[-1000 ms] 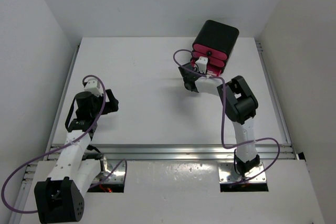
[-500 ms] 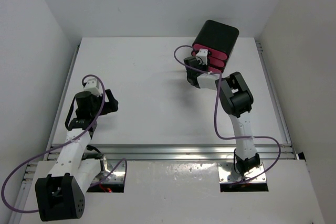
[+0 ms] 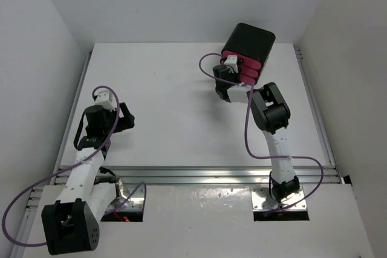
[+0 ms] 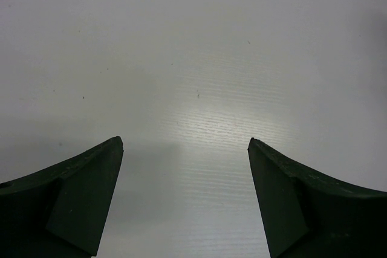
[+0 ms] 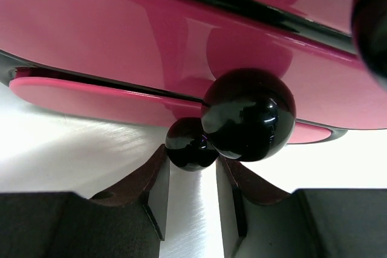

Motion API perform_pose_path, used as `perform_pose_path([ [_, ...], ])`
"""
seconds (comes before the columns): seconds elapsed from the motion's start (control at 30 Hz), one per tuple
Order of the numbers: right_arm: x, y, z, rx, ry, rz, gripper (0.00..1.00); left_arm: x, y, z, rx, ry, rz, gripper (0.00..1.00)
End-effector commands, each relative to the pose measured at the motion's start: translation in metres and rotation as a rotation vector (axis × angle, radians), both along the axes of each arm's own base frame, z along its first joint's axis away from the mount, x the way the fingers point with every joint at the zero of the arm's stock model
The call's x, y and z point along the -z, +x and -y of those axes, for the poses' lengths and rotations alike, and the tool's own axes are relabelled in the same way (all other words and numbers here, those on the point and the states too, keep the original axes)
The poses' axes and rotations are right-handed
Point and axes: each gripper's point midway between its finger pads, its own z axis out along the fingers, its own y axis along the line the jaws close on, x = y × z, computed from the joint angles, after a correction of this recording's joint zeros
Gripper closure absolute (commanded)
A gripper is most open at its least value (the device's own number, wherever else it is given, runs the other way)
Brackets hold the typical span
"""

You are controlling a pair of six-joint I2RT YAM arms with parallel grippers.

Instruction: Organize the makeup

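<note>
A black box (image 3: 249,41) with pink drawers (image 3: 242,68) is sitting near the far right corner of the white table (image 3: 169,101). It is turned at an angle, so its drawer fronts are facing the near left.

The right gripper (image 5: 190,156) is reaching up to those fronts. In the right wrist view its fingers (image 5: 158,176) are standing close together and appear to be pinching the small black knob (image 5: 188,144) of the lowest drawer front (image 5: 91,92). That knob is filling the narrow gap at the fingertips. A bigger black knob (image 5: 248,113) is sticking out from the drawer front above (image 5: 121,34), nearer the camera.

The left gripper (image 4: 184,143) is hanging over bare table by the left edge, closer to the near edge than the far one. Its jaws are standing wide apart and holding nothing.

The makeup is not showing in any view, so it is not possible to say where it is lying.
</note>
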Motion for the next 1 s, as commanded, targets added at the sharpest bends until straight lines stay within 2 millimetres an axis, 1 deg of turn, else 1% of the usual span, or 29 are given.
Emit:
perform_pose_path([
  [0.0,-0.033,0.020,-0.012,-0.021,0.054,0.127,0.75,-0.012,0.008,-0.002,-0.005,-0.011,0.044,0.10],
  [0.03,-0.033,0.020,-0.012,-0.024,0.054,0.124,0.75,-0.012,0.008,-0.002,-0.005,-0.011,0.044,0.10],
  [0.1,-0.036,0.018,-0.011,-0.023,0.060,0.132,0.70,-0.012,0.008,-0.002,-0.005,-0.011,0.044,0.10],
  [0.13,-0.038,0.017,-0.015,-0.035,0.070,0.137,0.67,-0.012,0.008,-0.002,-0.005,-0.011,0.044,0.10],
  [0.17,-0.034,0.010,-0.016,-0.045,0.083,0.127,0.58,-0.012,0.008,-0.002,-0.005,-0.011,0.044,0.10],
  [0.2,-0.041,0.009,-0.020,-0.061,0.104,0.140,0.52,-0.012,0.008,-0.002,-0.005,-0.011,0.044,0.10],
  [0.23,-0.037,0.003,-0.020,-0.069,0.108,0.129,0.49,-0.012,0.008,-0.002,-0.005,-0.011,0.044,0.10],
  [0.27,-0.036,0.000,-0.026,-0.082,0.118,0.129,0.46,-0.012,0.008,-0.002,-0.005,-0.011,0.044,0.10],
  [0.3,-0.040,-0.009,-0.023,-0.084,0.117,0.129,0.41,-0.012,0.008,-0.002,-0.005,-0.011,0.044,0.10],
  [0.33,-0.043,-0.012,-0.028,-0.093,0.119,0.134,0.40,-0.012,0.008,-0.002,-0.005,-0.011,0.044,0.10],
  [0.37,-0.053,-0.015,-0.027,-0.081,0.118,0.155,0.38,-0.012,0.008,-0.002,-0.005,-0.011,0.044,0.10],
  [0.4,-0.056,-0.024,-0.028,-0.084,0.111,0.158,0.37,-0.012,0.008,-0.002,-0.005,-0.011,0.044,0.10],
  [0.43,-0.058,-0.028,-0.028,-0.080,0.096,0.163,0.35,-0.012,0.008,-0.002,-0.005,-0.011,0.044,0.10],
  [0.47,-0.074,-0.036,-0.025,-0.069,0.085,0.207,0.33,-0.012,0.008,-0.002,-0.005,-0.011,0.044,0.10],
  [0.5,-0.077,-0.041,-0.030,-0.092,0.066,0.205,0.31,-0.012,0.008,-0.002,-0.005,-0.011,0.044,0.10],
  [0.53,-0.090,-0.043,-0.031,-0.101,0.074,0.231,0.30,-0.014,0.008,-0.002,-0.005,-0.009,0.053,0.10],
  [0.57,-0.087,-0.050,-0.032,-0.121,0.067,0.219,0.28,-0.014,0.008,-0.002,-0.005,-0.009,0.053,0.10],
  [0.6,-0.100,-0.060,-0.033,-0.147,0.083,0.227,0.24,-0.014,0.008,-0.002,-0.005,-0.009,0.053,0.10],
  [0.63,-0.101,-0.065,-0.035,-0.169,0.098,0.217,0.22,-0.014,0.008,-0.002,-0.005,-0.009,0.053,0.10],
  [0.67,-0.080,-0.083,-0.024,-0.173,0.074,0.115,0.21,-0.010,0.006,-0.002,-0.005,-0.011,0.043,0.10],
  [0.7,-0.073,-0.088,-0.027,-0.196,0.142,0.086,0.19,-0.010,0.006,-0.002,-0.005,-0.011,0.043,0.10],
  [0.73,-0.084,-0.103,-0.019,-0.197,0.173,0.081,0.14,-0.011,0.007,-0.002,-0.005,-0.010,0.052,0.10],
  [0.77,-0.055,-0.128,0.002,-0.162,0.209,-0.070,0.11,-0.011,0.007,-0.002,-0.005,-0.010,0.052,0.10],
  [0.8,-0.062,-0.139,0.010,-0.143,0.231,-0.084,0.08,-0.011,0.007,-0.002,-0.005,-0.010,0.052,0.10],
  [0.83,-0.051,-0.170,0.040,-0.071,0.212,-0.219,0.05,-0.011,0.007,-0.002,-0.005,-0.010,0.052,0.10],
  [0.87,-0.057,-0.179,0.043,-0.057,0.276,-0.228,0.03,-0.011,0.008,-0.004,-0.013,-0.005,0.051,0.10],
  [0.9,-0.055,-0.187,0.072,0.022,0.299,-0.255,0.00,-0.007,0.006,-0.003,-0.013,-0.007,0.042,0.10],
  [0.93,-0.049,-0.218,0.086,0.064,0.287,-0.361,0.00,-0.006,0.007,-0.004,-0.013,-0.007,0.041,0.10],
  [0.97,-0.055,-0.226,0.094,0.085,0.310,-0.362,0.00,-0.008,0.009,-0.004,-0.013,-0.005,0.053,0.10],
])
